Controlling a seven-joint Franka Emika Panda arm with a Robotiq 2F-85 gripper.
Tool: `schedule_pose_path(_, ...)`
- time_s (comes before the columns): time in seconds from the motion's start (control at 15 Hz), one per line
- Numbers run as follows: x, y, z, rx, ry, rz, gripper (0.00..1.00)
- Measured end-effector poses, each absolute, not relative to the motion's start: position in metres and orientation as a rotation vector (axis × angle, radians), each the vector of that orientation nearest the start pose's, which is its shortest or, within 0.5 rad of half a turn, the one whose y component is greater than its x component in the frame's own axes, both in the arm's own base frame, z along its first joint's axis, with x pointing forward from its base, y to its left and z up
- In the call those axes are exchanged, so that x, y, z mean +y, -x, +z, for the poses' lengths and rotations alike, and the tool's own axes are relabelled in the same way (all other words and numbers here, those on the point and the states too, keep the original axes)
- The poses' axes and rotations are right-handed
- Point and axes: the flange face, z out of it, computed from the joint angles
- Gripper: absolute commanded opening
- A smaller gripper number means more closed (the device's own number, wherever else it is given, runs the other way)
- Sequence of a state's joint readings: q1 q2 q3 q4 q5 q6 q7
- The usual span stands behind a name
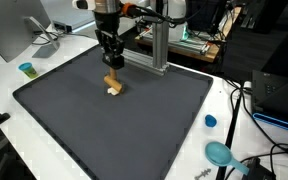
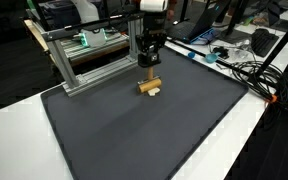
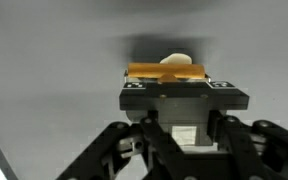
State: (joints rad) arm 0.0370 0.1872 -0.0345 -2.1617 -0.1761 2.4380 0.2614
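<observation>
Gripping a tan wooden mallet [image 1: 115,85]: end effector [image 1: 111,55], jaws narrowed onto it, arm reaching down from above. In the wrist view the mallet's head [image 3: 165,72] lies crosswise at the fingertips.

Adjoining: small white piece [image 1: 110,93], touching the mallet head's lower side; whether the two are joined cannot be told.

Location: mallet at the surface of a dark mat [image 1: 134,135], in its far half; resting or slightly raised, cannot tell.

Behind: metal frame [image 1: 156,45] at the mat's far edge.

On the white tabletop [image 1: 4,88]: blue cup [image 1: 27,69] left of the mat; blue cap [image 1: 210,121] and teal scoop [image 1: 219,153] to its right, near cables [image 1: 259,110].
</observation>
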Motion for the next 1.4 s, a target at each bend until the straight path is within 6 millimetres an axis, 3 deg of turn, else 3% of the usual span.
schedule_pose_path(0.67,0.005,-0.580,0.320,0.147,3.268,-0.041,0.22)
schedule_pose_path(1.4,0.005,-0.577,0.309,0.108,3.276,0.116,0.22)
